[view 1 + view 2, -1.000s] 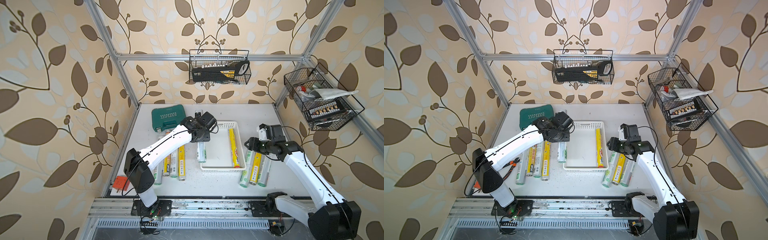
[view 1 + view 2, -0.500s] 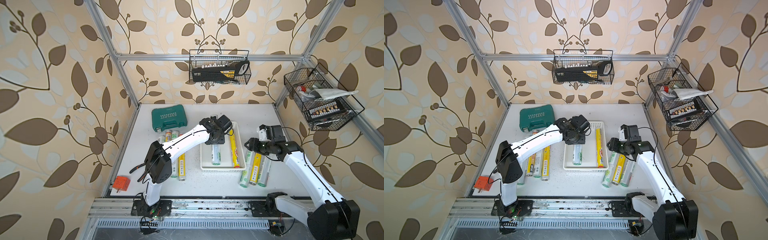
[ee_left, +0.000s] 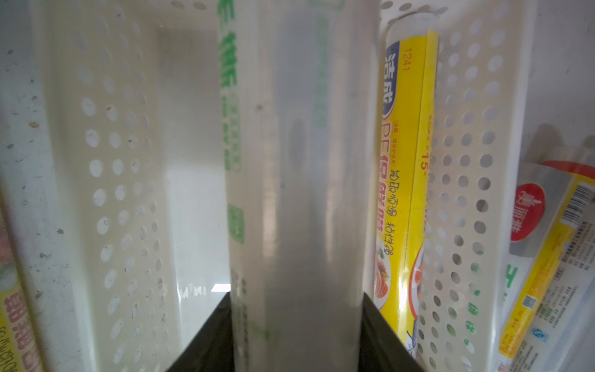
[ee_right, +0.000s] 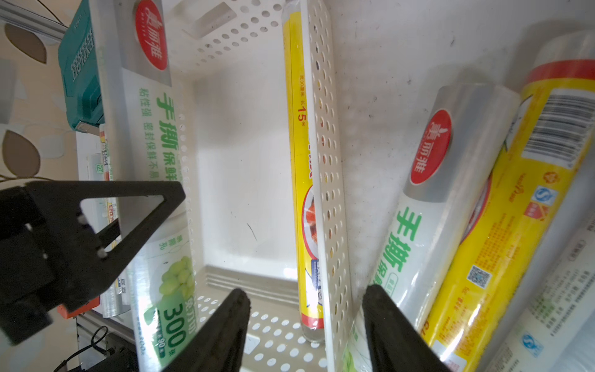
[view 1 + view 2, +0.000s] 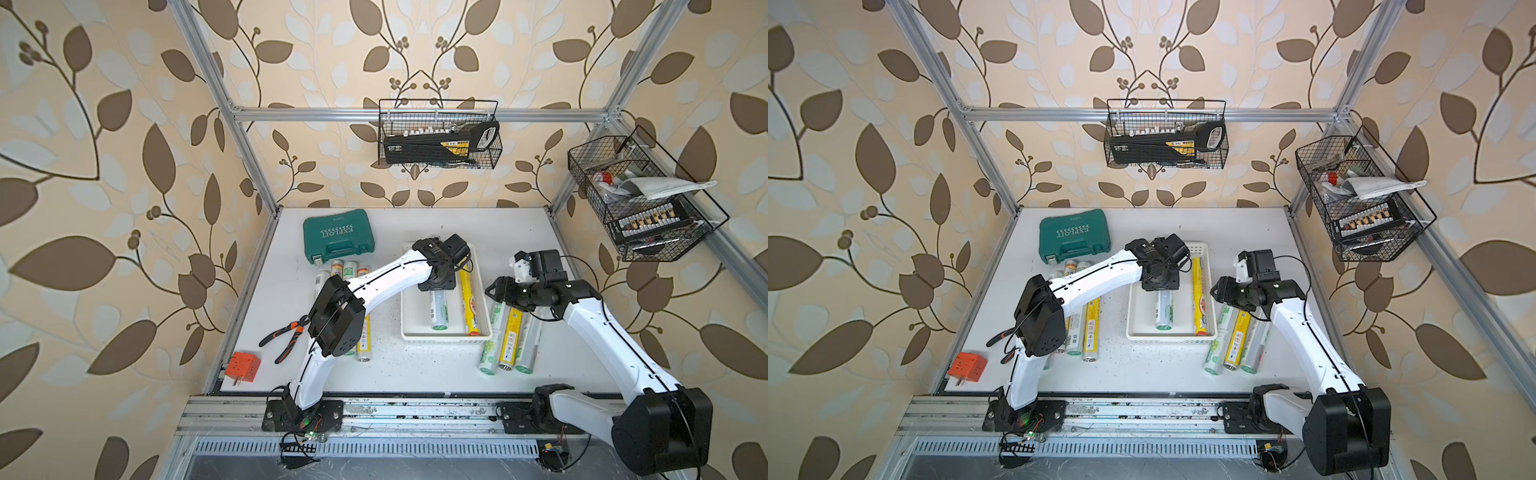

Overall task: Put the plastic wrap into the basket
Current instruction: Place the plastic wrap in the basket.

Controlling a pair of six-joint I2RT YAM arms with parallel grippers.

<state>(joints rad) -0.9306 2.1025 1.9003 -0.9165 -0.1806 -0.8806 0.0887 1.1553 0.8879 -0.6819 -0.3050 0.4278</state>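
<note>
Over the basket [image 5: 444, 337], left arm [image 5: 386, 278] outstretched, left fingers [image 3: 209, 348] clamping a green-white roll [image 3: 299, 193], right fingers [image 4: 225, 331] apart alongside.

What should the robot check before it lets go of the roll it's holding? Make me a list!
1. Left claw shut on the green-and-silver roll: ok.
2. That roll sits between the walls of the basket: ok.
3. It lies apart from the yellow roll already inside: ok.
4. It rests on the basket floor: cannot tell.
5. Right claw open, empty, outside the basket: ok.
6. Every roll packed: not ok; seven rolls lie on the table beside the basket.
</note>
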